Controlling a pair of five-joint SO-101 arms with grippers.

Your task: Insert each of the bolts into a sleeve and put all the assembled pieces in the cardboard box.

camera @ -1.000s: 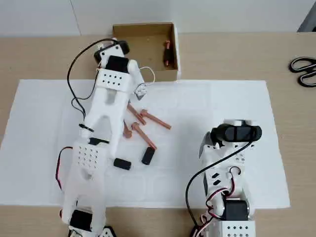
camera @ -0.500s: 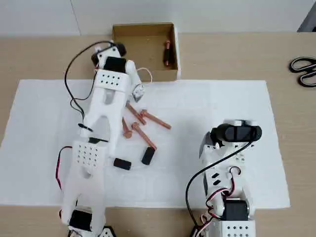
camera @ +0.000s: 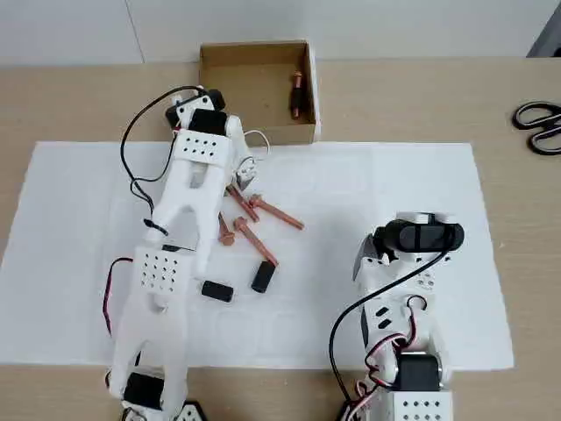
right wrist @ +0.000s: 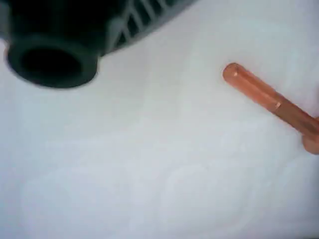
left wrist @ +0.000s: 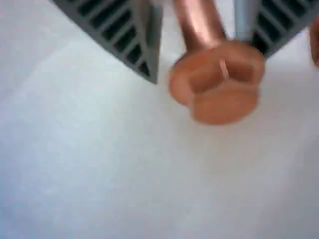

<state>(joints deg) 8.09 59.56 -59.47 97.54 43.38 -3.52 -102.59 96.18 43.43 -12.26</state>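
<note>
My left gripper (camera: 246, 168) hangs over the top of the bolt cluster, just below the cardboard box (camera: 254, 54). In the left wrist view the left gripper (left wrist: 207, 57) is open, and its ribbed fingers (left wrist: 124, 35) straddle the shaft of a copper bolt (left wrist: 219, 84) with a small gap on each side. Three more bolts (camera: 276, 212) (camera: 254, 241) (camera: 225, 231) lie on the white sheet. Two black sleeves (camera: 216, 291) (camera: 263, 276) lie near them. My right gripper (camera: 364, 261) is shut on a black sleeve (right wrist: 50, 59). One assembled piece (camera: 296, 95) lies in the box.
A white paper sheet (camera: 394, 175) covers the middle of the wooden table. Scissors (camera: 539, 127) lie at the far right edge. A lone bolt (right wrist: 269, 102) lies on the sheet in the right wrist view. The left arm's black cable (camera: 131, 167) loops beside it.
The left arm's wrist has drawn back slightly from the box, bringing its gripper a little nearer the bolts. The right arm has kept still.
</note>
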